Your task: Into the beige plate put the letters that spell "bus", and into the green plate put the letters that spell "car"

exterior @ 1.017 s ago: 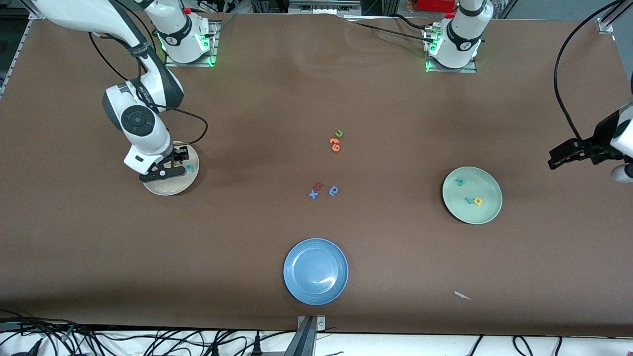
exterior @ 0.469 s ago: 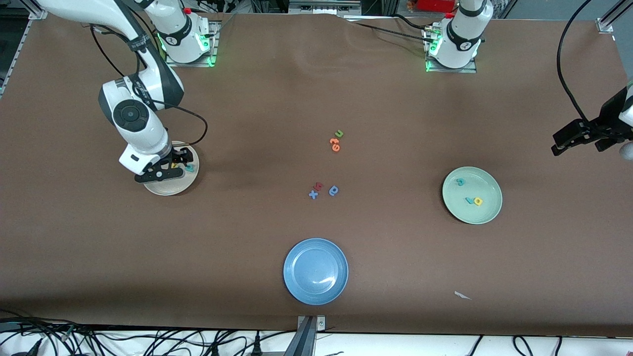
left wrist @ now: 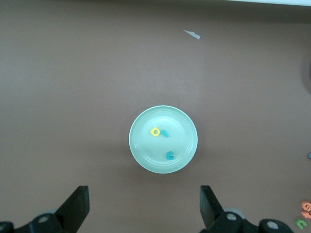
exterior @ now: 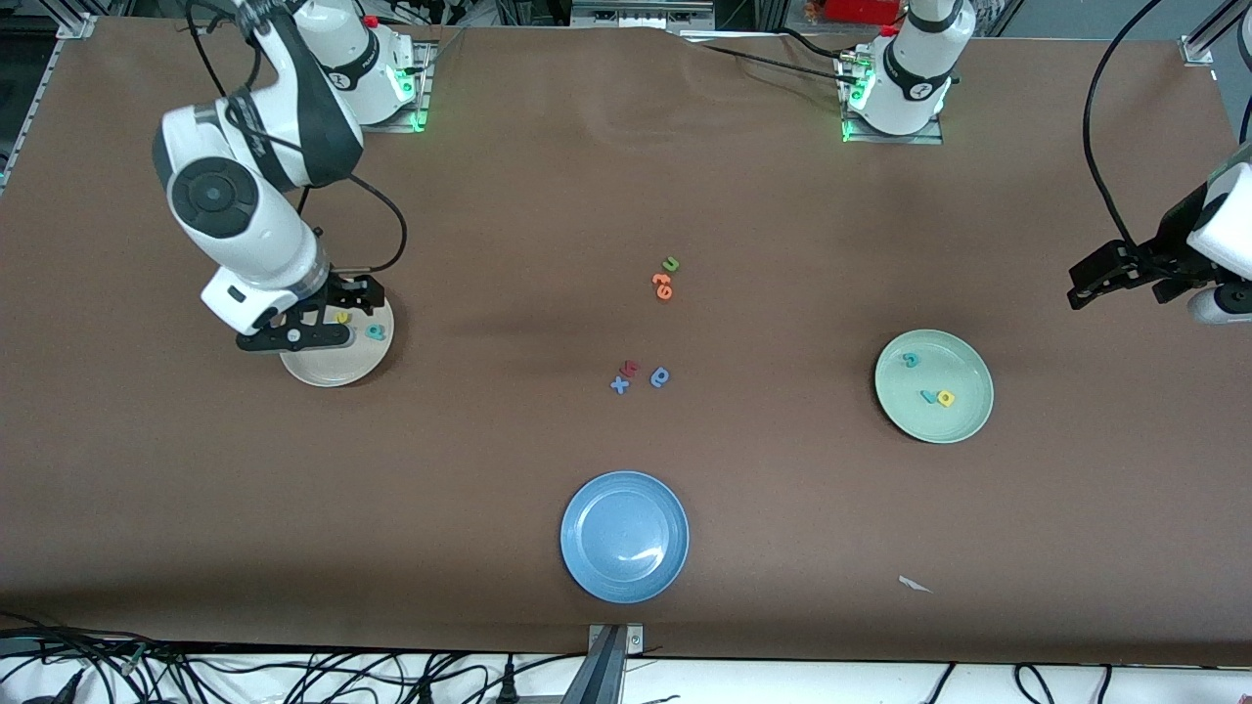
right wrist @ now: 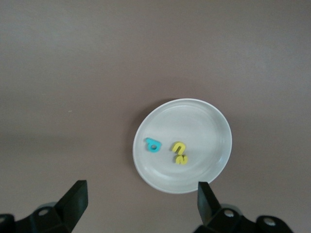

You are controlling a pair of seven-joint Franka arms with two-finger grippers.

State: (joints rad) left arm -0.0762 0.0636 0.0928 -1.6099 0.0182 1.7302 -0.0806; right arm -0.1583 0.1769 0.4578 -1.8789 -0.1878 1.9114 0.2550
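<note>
Brown matting covers the whole table (exterior: 509, 196), with both robot bases along its upper edge in the front view. At the right arm's end, the beige plate (exterior: 337, 367) holds a teal b (right wrist: 153, 145), a yellow u (right wrist: 179, 147) and a yellow s (right wrist: 181, 159), the two yellow letters touching each other and the b just beside them. The right gripper (exterior: 318, 318) hangs above this plate with its fingers (right wrist: 73, 201) spread wide and nothing between them. Toward the left arm's end, the green plate (exterior: 963, 425) carries a teal c (exterior: 911, 361), a teal r (exterior: 925, 396) and a yellow a (exterior: 945, 398), the r and a touching, the c apart from them. The left gripper (exterior: 1110, 279) is up over bare matting near the table's edge, its jaws fully parted and empty. Near the table's middle lie a green u (exterior: 670, 264) and an orange letter (exterior: 663, 286) touching it, and nearer the front camera a blue x (exterior: 619, 384), a red letter (exterior: 631, 368) and a blue round letter (exterior: 660, 376). A blue plate (exterior: 587, 567) sits nearest the camera, empty, with a white paper scrap (exterior: 915, 584) well apart from it.
</note>
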